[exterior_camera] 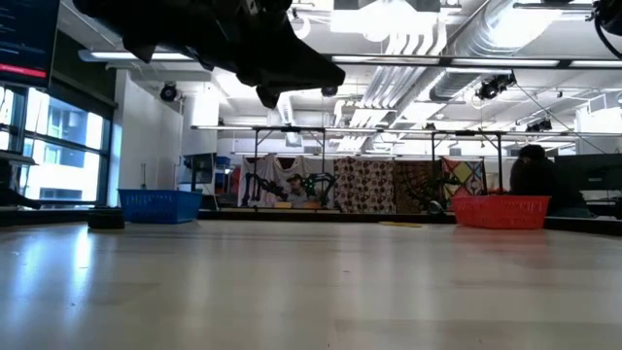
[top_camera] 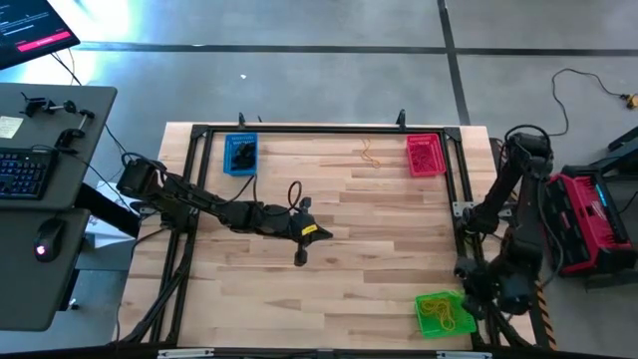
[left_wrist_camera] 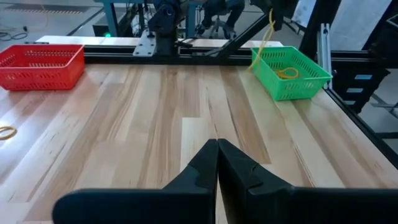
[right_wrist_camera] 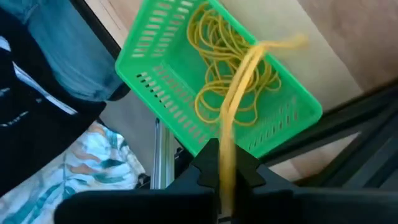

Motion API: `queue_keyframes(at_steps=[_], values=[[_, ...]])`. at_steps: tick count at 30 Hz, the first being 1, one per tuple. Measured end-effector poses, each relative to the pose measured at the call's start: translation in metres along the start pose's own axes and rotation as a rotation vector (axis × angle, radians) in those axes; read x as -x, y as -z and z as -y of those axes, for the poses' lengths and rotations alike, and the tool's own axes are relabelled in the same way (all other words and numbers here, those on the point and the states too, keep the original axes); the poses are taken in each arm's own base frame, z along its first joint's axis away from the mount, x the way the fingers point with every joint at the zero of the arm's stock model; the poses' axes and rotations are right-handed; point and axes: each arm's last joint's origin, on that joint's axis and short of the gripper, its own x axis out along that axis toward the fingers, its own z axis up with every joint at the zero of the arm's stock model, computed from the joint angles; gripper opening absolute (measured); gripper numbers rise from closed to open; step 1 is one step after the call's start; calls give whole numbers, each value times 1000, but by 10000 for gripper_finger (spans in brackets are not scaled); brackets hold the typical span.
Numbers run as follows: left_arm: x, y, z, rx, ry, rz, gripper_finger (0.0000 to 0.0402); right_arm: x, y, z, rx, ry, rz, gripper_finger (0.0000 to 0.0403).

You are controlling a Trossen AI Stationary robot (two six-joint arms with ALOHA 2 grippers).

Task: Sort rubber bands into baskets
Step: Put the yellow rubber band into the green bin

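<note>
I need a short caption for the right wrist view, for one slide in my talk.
Right gripper, shut on a yellow rubber band, above the green basket of yellow bands.

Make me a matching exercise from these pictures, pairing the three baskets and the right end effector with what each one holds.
Column one:
1. blue basket
2. red basket
3. green basket
4. right end effector

Column two:
A. a heap of yellow rubber bands lying inside
B. one yellow rubber band pinched between shut fingers
C. dark rubber bands inside
D. red mesh in which no contents can be made out

Pairs: 1-C, 2-D, 3-A, 4-B

The heap of yellow rubber bands shows best in the right wrist view, with the pinched yellow rubber band stretched above it.
</note>
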Motion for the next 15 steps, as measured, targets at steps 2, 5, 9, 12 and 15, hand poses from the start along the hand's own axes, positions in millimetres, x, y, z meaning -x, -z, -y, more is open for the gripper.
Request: queue_keyframes(at_steps=[2,5,9,12,15], values=[[0,0,0,1,1,2,0,1,5,2,-13,-16,21,0],[0,0,0,7,1,2,0,2,10,3,-37,-54,44,0],[0,0,0,10,1,3,0,3,14,-6,-39,-170,39,0],[0,0,0,2,0,2,0,8,17,-17,17,-297,106,0],[0,-1,0,2,-1,7,0,19,19,-30,89,-379,205,0]])
